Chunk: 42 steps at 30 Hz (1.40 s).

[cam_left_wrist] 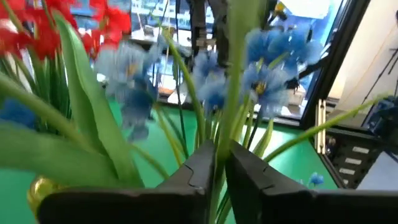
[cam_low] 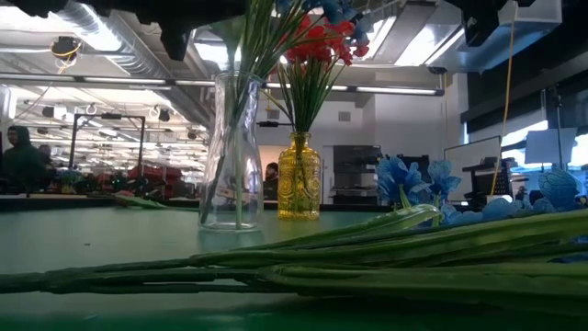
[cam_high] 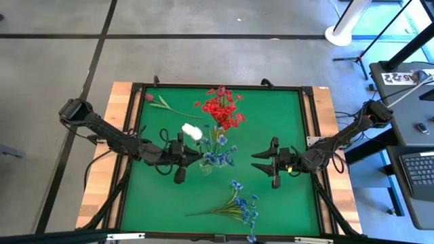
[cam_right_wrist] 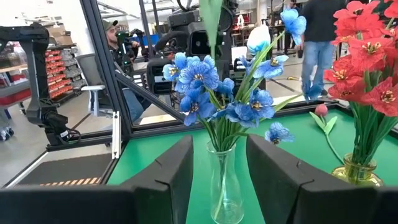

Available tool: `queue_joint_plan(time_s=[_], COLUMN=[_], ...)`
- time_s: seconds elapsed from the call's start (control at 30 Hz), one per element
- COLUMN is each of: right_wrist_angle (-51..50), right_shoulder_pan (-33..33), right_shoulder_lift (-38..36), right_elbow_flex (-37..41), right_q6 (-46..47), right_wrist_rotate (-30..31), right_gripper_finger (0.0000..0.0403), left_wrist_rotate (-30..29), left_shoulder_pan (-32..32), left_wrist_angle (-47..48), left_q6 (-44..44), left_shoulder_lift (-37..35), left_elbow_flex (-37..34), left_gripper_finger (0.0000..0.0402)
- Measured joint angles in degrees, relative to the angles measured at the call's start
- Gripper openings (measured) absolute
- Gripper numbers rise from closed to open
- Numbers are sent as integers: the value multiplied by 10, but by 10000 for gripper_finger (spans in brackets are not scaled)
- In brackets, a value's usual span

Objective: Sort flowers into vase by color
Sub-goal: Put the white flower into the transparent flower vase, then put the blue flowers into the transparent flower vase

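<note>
A clear glass vase (cam_high: 209, 163) (cam_low: 234, 156) in mid-table holds blue flowers (cam_right_wrist: 214, 93). A white bud (cam_high: 192, 131) (cam_right_wrist: 258, 37) leans out of them toward the far left. My left gripper (cam_high: 196, 157) (cam_left_wrist: 221, 165) is level beside the vase's left side, shut on a green stem. A yellow vase (cam_low: 299, 179) farther back holds red flowers (cam_high: 220, 108). On the vase's right, my right gripper (cam_high: 256, 161) (cam_right_wrist: 217, 180) stands open and apart from it. A pink-bud flower (cam_high: 159, 103) and a blue bunch (cam_high: 237, 207) lie on the mat. My left gripper pinches a thin green stem (cam_left_wrist: 219, 146) between its two fingers. The fingers come level from the table's left and lie across the stem, which runs upright past them. The flower head on this stem does not show in the wrist view, so I cannot tell which flower it is.
The green mat (cam_high: 285, 108) lies inside a black frame with a wooden border. The blue bunch's long stems (cam_low: 367, 257) lie across the near part of the mat. There is free mat at the far right and the near left. People stand in the room beyond the table.
</note>
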<state>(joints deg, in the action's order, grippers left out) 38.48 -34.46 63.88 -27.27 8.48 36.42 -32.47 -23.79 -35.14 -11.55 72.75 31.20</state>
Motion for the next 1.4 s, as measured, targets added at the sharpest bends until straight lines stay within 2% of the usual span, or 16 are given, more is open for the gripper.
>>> queue_joint_plan(time_s=[0.27,0.43,0.6,0.93,1.13,1.4], right_wrist_angle=[0,0,0,-3,-21,-27], right_shoulder_pan=[0,0,0,0,0,0], right_shoulder_lift=[0,0,0,0,0,0], right_elbow_flex=[0,0,0,0,0,0], right_q6=[2,2,3,4,20,22], right_wrist_rotate=[0,0,0,0,0,0], right_gripper_finger=[147,147,147,147,147,147], left_wrist_rotate=[7,7,7,1,0,8], left_shoulder_pan=[-4,-17,-32,-67,-96,-143], left_wrist_angle=[82,97,114,232,359,456], left_q6=[-48,-60,-61,-95,-143,-201], left_shoulder_lift=[0,-6,-38,-136,-212,-231], left_elbow_flex=[0,0,1,1,24,28], left_gripper_finger=[101,143,169,177,177,177])
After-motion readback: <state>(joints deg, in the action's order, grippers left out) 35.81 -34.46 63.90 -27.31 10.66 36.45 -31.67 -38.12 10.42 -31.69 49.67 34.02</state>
